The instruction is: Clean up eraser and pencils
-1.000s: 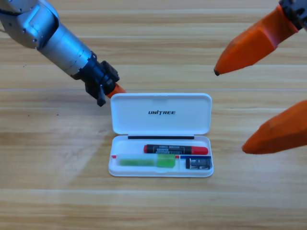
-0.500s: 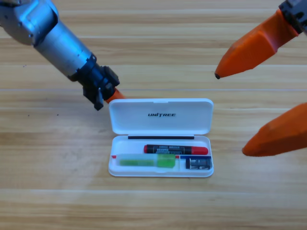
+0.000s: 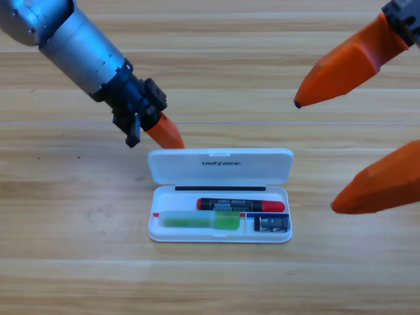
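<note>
**Left gripper at the case lid, all items inside the tray**

White case (image 3: 220, 165) sits mid-bench (image 3: 65, 262), lid partly raised and tilted toward the near side, logo face showing. Tray half lies on the near side of the lid.

Inside the tray: black pencil with red ends (image 3: 240, 205) lies lengthwise along the far row, red tip pointing right. Green pencil (image 3: 200, 220) lies lengthwise in the near row, left part, just beside and parallel to the black one. Eraser (image 3: 272, 224) sits in the near right compartment, just right of the green pencil, below the red tip of the black pencil. All three rest within the tray walls, none on the bench.

Left gripper (image 3: 172, 139) comes in from the upper left on the grey arm, pointing down-right, its orange tip at the far left corner of the lid, touching or just beside the lid's edge; cannot tell which. Only one orange jaw shows, so cannot tell whether it is released or clenched.

Right gripper (image 3: 315, 154) waits at the right edge, shown large and partly cut off, released: its two orange jaws stand wide apart, one far, one near, holding nothing, well apart from the case.
</note>
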`<state>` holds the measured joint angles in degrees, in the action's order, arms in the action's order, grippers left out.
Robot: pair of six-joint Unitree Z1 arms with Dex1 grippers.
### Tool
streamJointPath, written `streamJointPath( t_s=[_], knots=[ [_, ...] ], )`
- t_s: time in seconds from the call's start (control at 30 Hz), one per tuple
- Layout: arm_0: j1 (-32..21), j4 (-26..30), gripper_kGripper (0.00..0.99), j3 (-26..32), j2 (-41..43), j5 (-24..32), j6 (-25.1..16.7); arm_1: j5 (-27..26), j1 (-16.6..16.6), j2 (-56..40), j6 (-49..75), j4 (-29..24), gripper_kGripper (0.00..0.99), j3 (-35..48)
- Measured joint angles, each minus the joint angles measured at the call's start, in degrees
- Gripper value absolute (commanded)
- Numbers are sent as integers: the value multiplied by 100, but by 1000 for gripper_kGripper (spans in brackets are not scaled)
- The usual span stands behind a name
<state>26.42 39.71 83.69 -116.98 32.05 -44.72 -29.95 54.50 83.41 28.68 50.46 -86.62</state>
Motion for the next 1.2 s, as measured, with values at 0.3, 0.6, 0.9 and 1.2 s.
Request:
streamJointPath(
  t_s=[0.3,0.6,0.9,1.2],
  knots=[
    [186,-538,0,-666,15,-156,-59,0,0,0,-3,0,946,19],
    [242,-788,0,-914,15,-251,-75,-74,0,0,-86,0,946,53],
    [375,-1069,0,-1221,17,-319,-75,-119,0,3,-100,0,946,103],
    [498,-1235,0,-1399,97,-460,-75,-119,0,9,-100,0,946,117]
  ],
)
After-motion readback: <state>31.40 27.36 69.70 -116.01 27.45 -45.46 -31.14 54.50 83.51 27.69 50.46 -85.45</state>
